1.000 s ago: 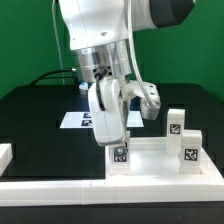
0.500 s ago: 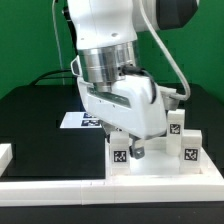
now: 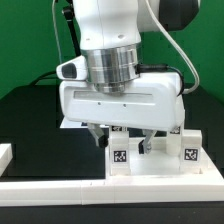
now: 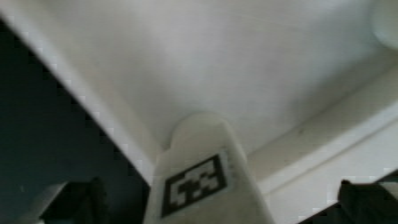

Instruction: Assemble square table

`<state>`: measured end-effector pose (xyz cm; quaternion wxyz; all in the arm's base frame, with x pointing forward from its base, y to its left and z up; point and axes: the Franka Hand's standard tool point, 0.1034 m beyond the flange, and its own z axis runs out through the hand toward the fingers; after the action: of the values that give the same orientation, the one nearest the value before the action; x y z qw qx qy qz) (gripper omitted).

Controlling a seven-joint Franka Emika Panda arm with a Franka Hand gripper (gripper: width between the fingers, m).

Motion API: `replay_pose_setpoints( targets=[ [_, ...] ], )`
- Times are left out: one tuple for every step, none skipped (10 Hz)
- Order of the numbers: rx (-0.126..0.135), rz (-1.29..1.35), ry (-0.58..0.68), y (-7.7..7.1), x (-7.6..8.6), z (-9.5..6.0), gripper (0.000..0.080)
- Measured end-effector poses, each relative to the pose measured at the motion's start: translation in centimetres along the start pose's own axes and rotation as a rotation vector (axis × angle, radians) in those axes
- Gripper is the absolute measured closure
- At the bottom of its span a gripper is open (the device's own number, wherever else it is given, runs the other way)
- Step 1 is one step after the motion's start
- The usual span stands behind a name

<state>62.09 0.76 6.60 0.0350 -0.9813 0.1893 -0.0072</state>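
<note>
White plastic fills most of the scene. At the exterior view's far left a short white rail end (image 3: 6, 153) lies on the black table (image 3: 30, 120). Moving right, the marker board (image 3: 72, 121) shows behind the arm. Next comes the gripper (image 3: 124, 143), its two dark fingers (image 3: 98, 139) spread apart and holding nothing, straddling an upright leg (image 3: 119, 157) whose tag faces the camera. That leg stands on the square tabletop (image 3: 150, 163), between the fingertips without visible contact. Further right, a second tagged leg (image 3: 190, 151) stands on the same tabletop. In the wrist view the leg (image 4: 199, 165) rises between the blurred finger tips, tag visible
</note>
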Motion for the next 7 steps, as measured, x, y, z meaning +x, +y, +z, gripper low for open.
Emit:
replay_pose_setpoints(
  targets=[
    [-0.016, -0.172, 0.027, -0.02, 0.49, -0.23, 0.015],
    [-0.016, -0.259, 0.051, 0.16, 0.95, -0.34, 0.015],
    [-0.017, -0.325, 0.084, 0.46, 1.32, -0.44, 0.015],
    [-0.016, -0.285, 0.078, 0.46, 1.13, -0.31, 0.016],
    [-0.016, -0.287, 0.078, 0.47, 1.14, -0.3, 0.016],
    [-0.015, -0.274, 0.078, 0.46, 1.12, -0.27, 0.0374],
    [-0.008, -0.152, 0.078, 0.34, 1.06, -0.25, 0.0511]
  ],
)
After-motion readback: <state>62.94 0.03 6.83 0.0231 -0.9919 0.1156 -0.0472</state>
